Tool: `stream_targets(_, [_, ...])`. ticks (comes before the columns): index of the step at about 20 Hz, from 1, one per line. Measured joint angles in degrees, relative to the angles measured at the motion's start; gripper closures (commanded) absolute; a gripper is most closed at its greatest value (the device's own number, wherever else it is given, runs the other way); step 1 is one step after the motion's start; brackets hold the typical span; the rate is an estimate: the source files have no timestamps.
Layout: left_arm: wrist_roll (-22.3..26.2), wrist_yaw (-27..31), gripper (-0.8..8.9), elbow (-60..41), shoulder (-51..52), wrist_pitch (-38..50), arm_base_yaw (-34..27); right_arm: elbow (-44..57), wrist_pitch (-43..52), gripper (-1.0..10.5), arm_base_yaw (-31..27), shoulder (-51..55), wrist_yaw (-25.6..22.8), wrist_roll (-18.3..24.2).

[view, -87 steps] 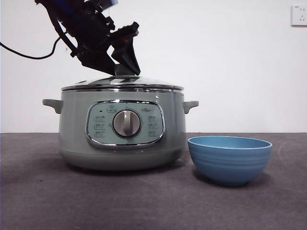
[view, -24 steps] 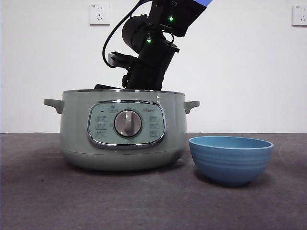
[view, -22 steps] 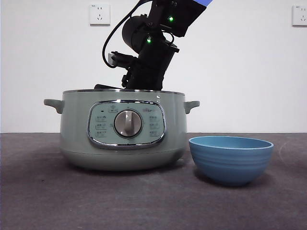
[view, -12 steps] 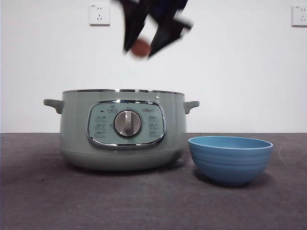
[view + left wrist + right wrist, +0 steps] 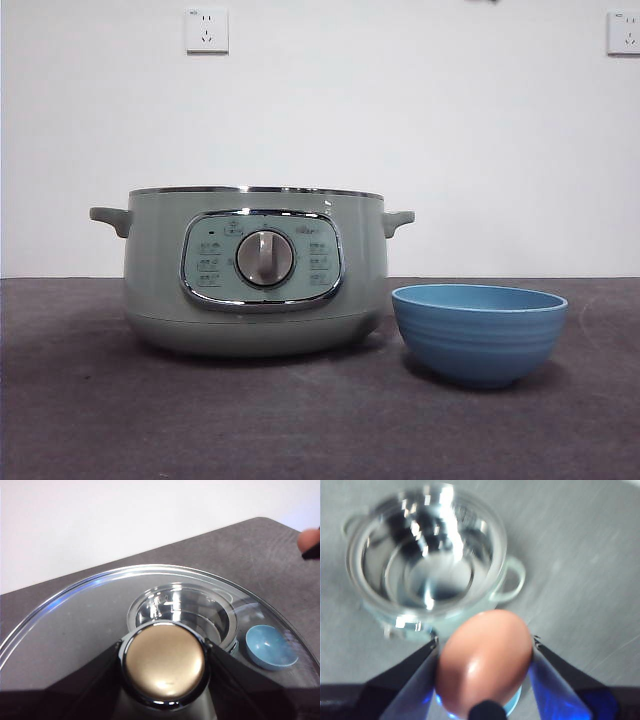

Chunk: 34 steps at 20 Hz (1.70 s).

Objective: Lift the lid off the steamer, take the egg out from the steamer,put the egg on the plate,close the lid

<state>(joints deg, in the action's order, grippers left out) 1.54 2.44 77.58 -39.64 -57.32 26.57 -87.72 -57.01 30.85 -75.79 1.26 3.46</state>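
The steamer (image 5: 255, 270) stands uncovered left of centre on the table; no arm shows in the front view. My left gripper (image 5: 165, 655) is shut on the knob (image 5: 165, 662) of the lid (image 5: 75, 625) and holds it high; the steamer (image 5: 182, 612) and the plate (image 5: 270, 646) show through the glass. My right gripper (image 5: 485, 645) is shut on the brown egg (image 5: 485, 660), high up to the right of the open steamer (image 5: 427, 555). The egg also shows at the edge of the left wrist view (image 5: 309, 539). The plate (image 5: 480, 330), a blue bowl, sits empty right of the steamer.
The dark table (image 5: 300, 420) runs to a white wall with two sockets (image 5: 207, 30). A narrow gap separates the steamer from the plate.
The lid has come off the steamer. The right gripper reached into the pot, rose with the egg in its jaws and has left the front view at the top.
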Motion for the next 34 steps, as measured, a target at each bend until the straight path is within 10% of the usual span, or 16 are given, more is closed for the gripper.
stream_targets(10, [0.0,0.0,8.22,0.0,0.0,-1.5,0.0,32.2,24.9,9.6,-2.3,-3.2,6.3,-1.4])
stream_targets(30, [0.0,0.0,8.22,0.0,0.0,-3.6,0.0,32.8,31.5,9.6,-2.0,-19.9,6.3,-1.4])
stream_targets(34, [0.0,0.0,8.22,0.0,0.0,-3.6,0.0,32.8,31.2,5.7,-1.2,-19.9,6.2,-1.4])
